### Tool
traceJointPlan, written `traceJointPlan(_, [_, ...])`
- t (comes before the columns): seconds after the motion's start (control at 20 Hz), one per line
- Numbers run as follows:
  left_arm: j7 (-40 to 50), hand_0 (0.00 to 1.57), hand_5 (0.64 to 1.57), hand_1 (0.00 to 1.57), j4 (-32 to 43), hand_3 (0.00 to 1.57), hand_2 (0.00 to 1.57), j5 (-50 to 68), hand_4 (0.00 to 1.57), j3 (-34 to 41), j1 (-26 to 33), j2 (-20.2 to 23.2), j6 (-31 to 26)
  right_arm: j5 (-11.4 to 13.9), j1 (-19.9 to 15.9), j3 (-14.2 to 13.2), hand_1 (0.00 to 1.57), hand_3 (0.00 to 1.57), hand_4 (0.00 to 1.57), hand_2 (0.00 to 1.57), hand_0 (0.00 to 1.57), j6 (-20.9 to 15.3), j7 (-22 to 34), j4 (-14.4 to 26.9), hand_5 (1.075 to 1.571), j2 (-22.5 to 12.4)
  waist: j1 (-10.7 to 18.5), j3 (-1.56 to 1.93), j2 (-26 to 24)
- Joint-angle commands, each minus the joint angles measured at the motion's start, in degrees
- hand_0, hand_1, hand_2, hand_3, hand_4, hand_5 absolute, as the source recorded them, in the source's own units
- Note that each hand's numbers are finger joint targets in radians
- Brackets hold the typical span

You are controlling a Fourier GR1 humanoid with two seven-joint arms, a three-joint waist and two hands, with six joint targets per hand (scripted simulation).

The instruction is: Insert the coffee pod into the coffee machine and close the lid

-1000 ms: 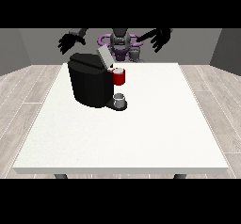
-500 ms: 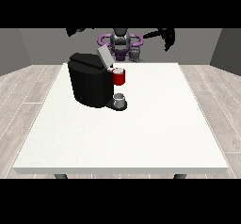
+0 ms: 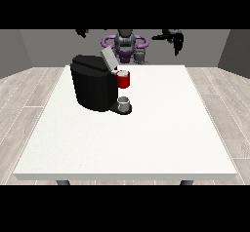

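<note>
The black coffee machine (image 3: 93, 87) stands on the left half of the white table (image 3: 161, 128), with its grey lid (image 3: 107, 58) tilted up and open. A red thing at the machine (image 3: 123, 79) sits at its front, and a grey thing (image 3: 124, 102) rests on the machine's base below it. The small grey thing (image 3: 140, 56) just beyond the table's far edge is part of the robot. The hand at the view's right (image 3: 174, 38) is raised high above the far edge, fingers hanging relaxed and holding nothing. The hand at the view's left (image 3: 82, 32) barely shows at the picture's top.
The robot's torso (image 3: 125, 45) with purple rings is behind the table's far edge. Wooden floor surrounds the table. The machine is the only large object on the table.
The hand at the view's left has risen from shoulder height; it is now almost out of the picture. The machine and the grey thing have not moved.
</note>
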Motion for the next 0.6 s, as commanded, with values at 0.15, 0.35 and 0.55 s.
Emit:
traceJointPlan(0.15, [3.5,0.0,1.571,0.0,-9.2,0.0,0.0,4.0,0.09,-4.0,6.3,-2.6,-1.9,1.1,-3.2,-0.7,0.0,0.0,0.12,0.0,0.0,1.6,-0.6,4.7,1.571,-0.9,4.2,0.02,1.4])
traceJointPlan(0.35, [5.4,0.0,1.571,0.0,-14.8,0.0,0.0,7.1,0.1,-8.5,7.7,-2.6,1.1,-1.4,-5.8,-3.3,0.0,0.0,0.0,0.0,0.0,2.8,-2.6,9.5,1.571,-0.3,4.7,0.03,3.8])
traceJointPlan(0.55, [6.0,0.0,1.571,0.0,-19.2,0.0,0.0,8.2,0.0,-4.5,10.0,-0.3,-0.9,-1.7,-6.3,-4.0,0.0,0.0,0.0,0.0,0.0,3.3,-2.8,10.4,1.571,-0.4,3.8,0.02,6.7])
